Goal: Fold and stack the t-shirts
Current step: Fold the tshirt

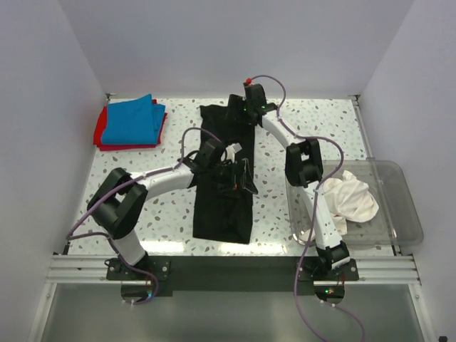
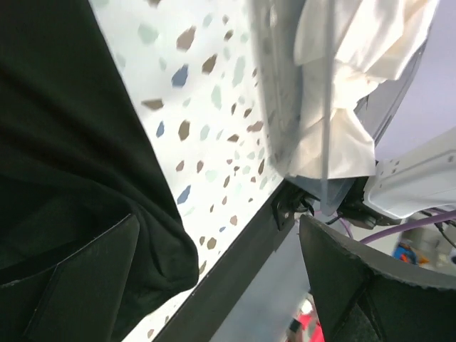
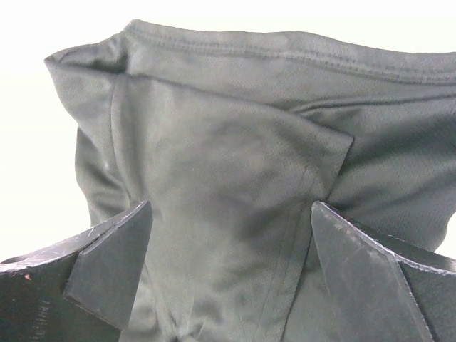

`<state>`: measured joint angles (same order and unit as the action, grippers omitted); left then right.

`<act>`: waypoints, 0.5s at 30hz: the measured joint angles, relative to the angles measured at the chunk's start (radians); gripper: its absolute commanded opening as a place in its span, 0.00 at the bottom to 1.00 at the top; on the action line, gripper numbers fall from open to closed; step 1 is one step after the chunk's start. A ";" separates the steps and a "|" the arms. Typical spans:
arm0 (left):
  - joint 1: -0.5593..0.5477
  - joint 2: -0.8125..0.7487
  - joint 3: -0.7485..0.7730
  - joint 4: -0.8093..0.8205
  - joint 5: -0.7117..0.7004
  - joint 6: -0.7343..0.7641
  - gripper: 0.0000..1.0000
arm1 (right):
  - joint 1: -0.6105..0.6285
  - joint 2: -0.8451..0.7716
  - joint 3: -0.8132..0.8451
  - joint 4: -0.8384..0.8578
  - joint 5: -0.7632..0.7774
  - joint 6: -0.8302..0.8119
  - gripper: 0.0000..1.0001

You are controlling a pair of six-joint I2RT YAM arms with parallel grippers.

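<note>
**Ana:** Which step am I looking at?

**Me:** At the far left the blue shirt (image 1: 132, 121) sits folded on the red shirt (image 1: 100, 137), so I count two as stacked. The black shirt (image 1: 222, 214) is the one I'm working on. It lies mid-table (image 1: 167, 214) as a long narrow strip running near to far.

**Ana:** Your left arm?

**Me:** It's bent low and reaches right to the strip's middle. The left gripper (image 1: 241, 178) is over the right edge, fingers spread wide and holding nothing.

**Ana:** And the right one?

**Me:** It's stretched out to the strip's far end. The right gripper (image 3: 229, 206) is tipped down at the cloth, fingers wide apart. Cloth lies between them, but I see no pinch.

**Ana:** Next move?

**Me:** I judge it's the crosswise fold. I'd pinch one end at both corners and carry it over the other end, keeping the edges even. After that the shirt goes to the stack. The white shirts (image 1: 353, 196) wait crumpled in the clear bin (image 1: 407, 214) on the right.
</note>
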<state>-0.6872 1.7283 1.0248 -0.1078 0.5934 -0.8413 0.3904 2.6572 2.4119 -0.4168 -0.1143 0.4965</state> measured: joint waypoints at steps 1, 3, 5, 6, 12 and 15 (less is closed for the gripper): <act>0.003 -0.016 0.013 -0.013 -0.017 0.011 1.00 | 0.000 -0.006 -0.008 0.000 -0.004 -0.005 0.99; 0.015 -0.072 0.024 -0.033 -0.058 0.034 1.00 | 0.000 -0.035 -0.039 -0.006 -0.009 -0.025 0.99; 0.032 -0.151 0.024 -0.059 -0.102 0.061 1.00 | 0.000 -0.080 -0.067 -0.019 -0.008 -0.049 0.99; 0.041 -0.198 0.024 -0.074 -0.128 0.077 1.00 | 0.000 -0.107 -0.080 -0.028 -0.009 -0.062 0.99; 0.092 -0.446 -0.016 -0.154 -0.240 0.174 1.00 | 0.000 -0.365 -0.167 -0.078 -0.006 -0.124 0.98; 0.092 -0.484 -0.060 -0.212 -0.261 0.210 1.00 | 0.002 -0.530 -0.257 -0.108 -0.008 -0.135 0.98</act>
<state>-0.5949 1.2446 0.9646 -0.3202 0.3325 -0.6312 0.3927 2.1269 2.1548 -0.5243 -0.1223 0.3611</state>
